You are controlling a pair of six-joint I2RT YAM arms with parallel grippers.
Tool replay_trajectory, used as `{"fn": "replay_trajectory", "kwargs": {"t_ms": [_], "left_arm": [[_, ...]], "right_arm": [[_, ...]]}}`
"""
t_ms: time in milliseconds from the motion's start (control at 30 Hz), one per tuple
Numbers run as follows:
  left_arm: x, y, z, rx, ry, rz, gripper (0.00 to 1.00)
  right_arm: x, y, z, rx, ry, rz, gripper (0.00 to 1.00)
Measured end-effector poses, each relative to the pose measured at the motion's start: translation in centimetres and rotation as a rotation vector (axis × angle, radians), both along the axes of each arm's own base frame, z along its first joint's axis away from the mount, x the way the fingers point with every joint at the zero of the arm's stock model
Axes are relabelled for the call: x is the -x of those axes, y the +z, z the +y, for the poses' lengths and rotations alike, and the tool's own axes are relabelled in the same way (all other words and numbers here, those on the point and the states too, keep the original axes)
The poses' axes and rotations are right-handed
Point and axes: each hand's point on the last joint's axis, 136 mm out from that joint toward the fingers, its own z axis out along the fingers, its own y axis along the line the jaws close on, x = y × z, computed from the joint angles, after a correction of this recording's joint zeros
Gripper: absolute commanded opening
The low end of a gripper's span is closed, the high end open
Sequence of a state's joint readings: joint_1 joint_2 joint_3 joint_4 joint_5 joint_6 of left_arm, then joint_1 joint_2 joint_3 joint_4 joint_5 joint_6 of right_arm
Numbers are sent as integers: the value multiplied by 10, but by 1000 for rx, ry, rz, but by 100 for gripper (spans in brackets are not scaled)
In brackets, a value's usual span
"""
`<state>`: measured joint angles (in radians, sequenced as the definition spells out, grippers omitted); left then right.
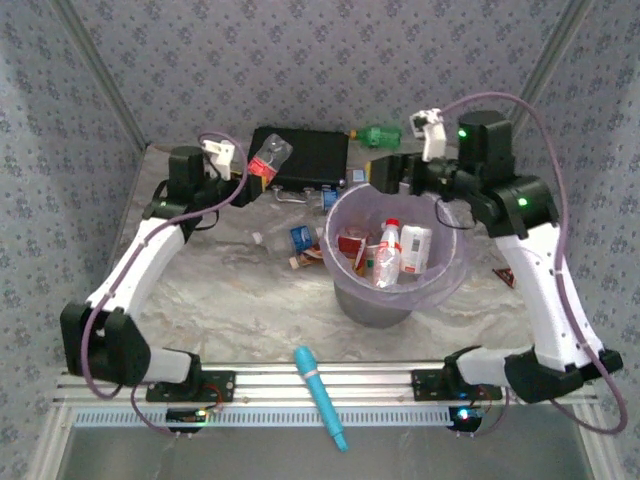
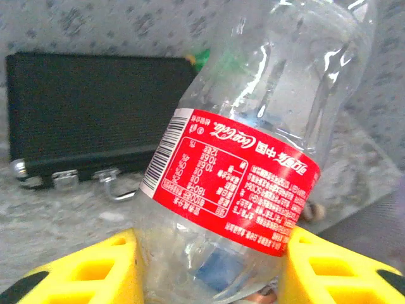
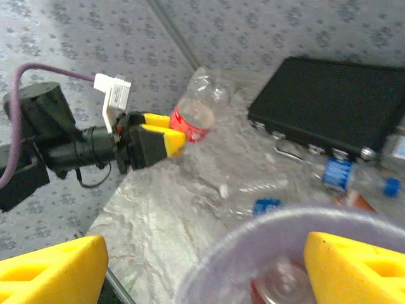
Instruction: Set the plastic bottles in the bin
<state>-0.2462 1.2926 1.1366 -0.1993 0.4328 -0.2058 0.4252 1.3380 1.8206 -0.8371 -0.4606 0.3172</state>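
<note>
Soft even light, glare on bottle (image 2: 247,164), some blur

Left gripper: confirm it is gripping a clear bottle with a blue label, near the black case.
Wrong on the colour: the label is red, as the left wrist view shows. Otherwise right: the left gripper grips a clear bottle near the black case.

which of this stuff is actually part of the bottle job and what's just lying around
Part of the job:
- red-label bottle, held in the left gripper
- green bottle
- blue-capped bottles on the table
- binned bottles
- bin

Just lying about:
- black box
- cyan stick
</note>
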Motion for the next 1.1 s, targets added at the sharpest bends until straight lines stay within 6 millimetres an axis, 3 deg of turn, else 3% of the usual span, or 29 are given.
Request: {"fn": "replay_trajectory", "kwargs": {"t_ms": [267,533,733,933,1100], "left_arm": [[62,45,-39,146,-108,-93,44],[80,53,-54,177,-144,-100,44],[78,51,-54,173,-137,-97,44],[79,51,-55,173,-135,-95,46],[79,51,-56,179,-135,-89,78]], "right_arm": [[-32,-10,76,-6,124,13,98],[-61,-40,119,1,173,80,91],[-57,-49,130,1,204,108,72],[-56,-48,131,-6,210,114,63],[-56,-46,131,-10,214,112,59]]}}
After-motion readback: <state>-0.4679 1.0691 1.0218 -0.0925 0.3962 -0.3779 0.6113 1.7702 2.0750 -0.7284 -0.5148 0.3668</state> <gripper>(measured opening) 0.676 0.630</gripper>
